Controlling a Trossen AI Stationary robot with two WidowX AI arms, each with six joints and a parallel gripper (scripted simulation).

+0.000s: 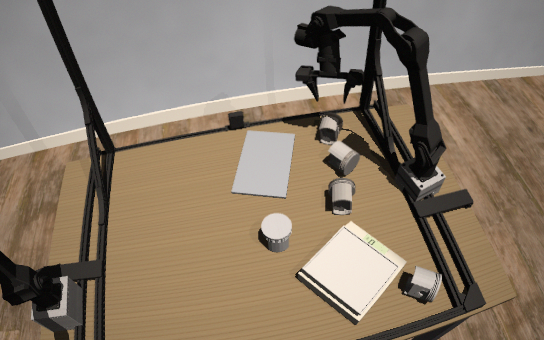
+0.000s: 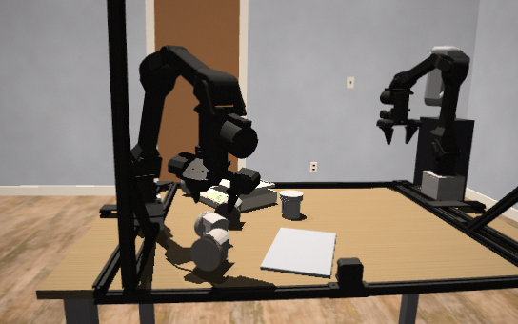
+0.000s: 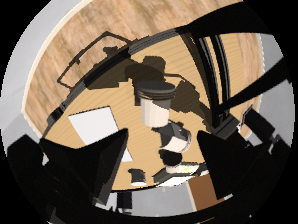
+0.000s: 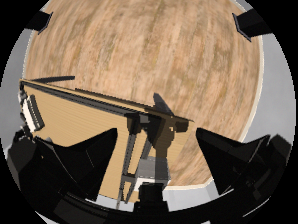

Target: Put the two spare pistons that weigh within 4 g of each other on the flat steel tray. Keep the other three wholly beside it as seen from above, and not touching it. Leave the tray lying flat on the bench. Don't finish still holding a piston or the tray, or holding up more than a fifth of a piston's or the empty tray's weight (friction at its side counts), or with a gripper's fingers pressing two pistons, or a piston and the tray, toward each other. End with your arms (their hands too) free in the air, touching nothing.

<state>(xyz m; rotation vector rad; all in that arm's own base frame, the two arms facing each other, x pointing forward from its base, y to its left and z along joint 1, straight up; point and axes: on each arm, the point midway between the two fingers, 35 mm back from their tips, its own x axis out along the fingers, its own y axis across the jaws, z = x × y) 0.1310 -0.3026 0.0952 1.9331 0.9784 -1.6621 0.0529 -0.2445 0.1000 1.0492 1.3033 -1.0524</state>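
Note:
The flat steel tray (image 1: 264,163) lies on the bench at the back middle. Five grey pistons are on the bench. One (image 1: 329,127) lies right of the tray's far corner, a second (image 1: 344,156) lies on its side just in front of it, and a third (image 1: 341,195) is nearer still. A fourth (image 1: 276,231) stands upright in the middle. A fifth (image 1: 422,283) lies at the near right corner. My left gripper (image 1: 331,90) is open and empty, high above the first piston (image 3: 156,103). My right gripper (image 2: 396,135) is open and empty, raised at the near left corner.
A white scale (image 1: 352,270) sits at the near right, between the upright piston and the corner piston. A black frame rail runs around the bench edge, with uprights at the corners. A small black camera block (image 1: 236,120) sits on the back rail.

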